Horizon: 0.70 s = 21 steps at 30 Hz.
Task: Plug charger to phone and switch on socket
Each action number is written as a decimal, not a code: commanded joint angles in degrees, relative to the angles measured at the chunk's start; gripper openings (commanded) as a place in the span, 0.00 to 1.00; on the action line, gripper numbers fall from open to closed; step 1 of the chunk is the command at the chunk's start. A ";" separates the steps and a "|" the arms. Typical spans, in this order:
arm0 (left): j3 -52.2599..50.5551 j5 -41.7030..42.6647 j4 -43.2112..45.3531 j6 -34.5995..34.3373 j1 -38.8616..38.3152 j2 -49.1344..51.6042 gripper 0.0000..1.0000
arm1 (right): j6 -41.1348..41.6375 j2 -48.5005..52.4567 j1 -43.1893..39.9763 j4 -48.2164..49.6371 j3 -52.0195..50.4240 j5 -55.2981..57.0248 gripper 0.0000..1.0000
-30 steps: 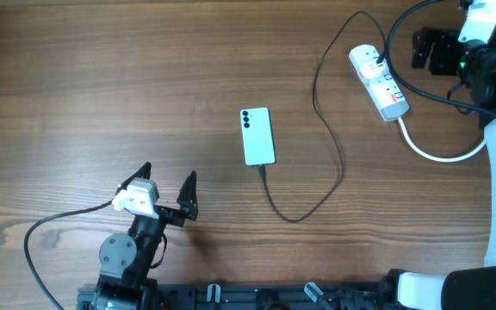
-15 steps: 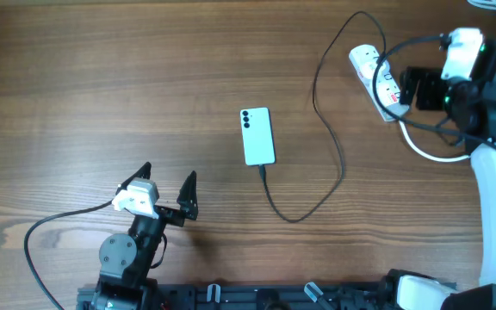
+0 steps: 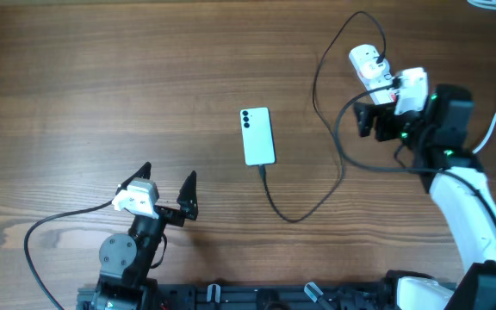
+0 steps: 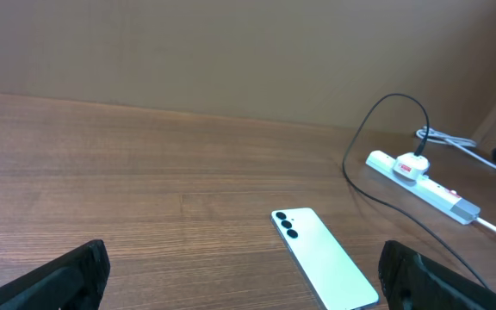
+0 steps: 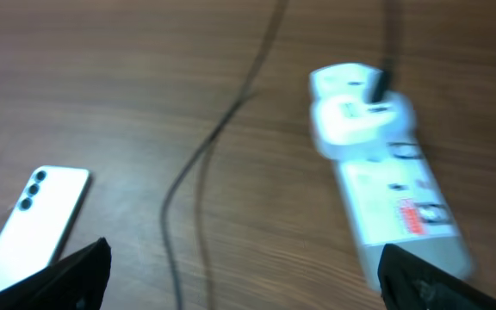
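Note:
The phone [image 3: 257, 135] lies back up mid-table, its pale back and dark lenses showing; it also shows in the left wrist view [image 4: 325, 271] and the right wrist view [image 5: 28, 228]. The charger [image 3: 330, 138], a thin black cable, loops from the socket [image 3: 366, 62] round to the phone's near end; whether its tip is in the phone I cannot tell. My right gripper [image 3: 373, 102] hovers open over the socket's near end [image 5: 381, 172], nothing between its fingers. My left gripper [image 3: 167, 175] stands open and empty, near the front edge, left of the phone.
The charger's cable [image 5: 201, 164] runs across the wood between socket and phone. A white adapter [image 4: 413, 165] sits plugged into the socket [image 4: 420, 176]. Thin grey cables [image 4: 446, 138] lie behind it. My right arm [image 3: 463, 198] crosses the table's right side.
My right arm has swung left and back from the far right corner, so its gripper now hangs over the socket. The left arm, phone and cable have not moved.

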 commanded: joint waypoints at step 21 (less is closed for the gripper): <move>-0.17 -0.96 -0.52 0.04 0.26 -0.48 1.00 | -0.33 -7.08 5.20 19.61 -27.41 0.09 1.00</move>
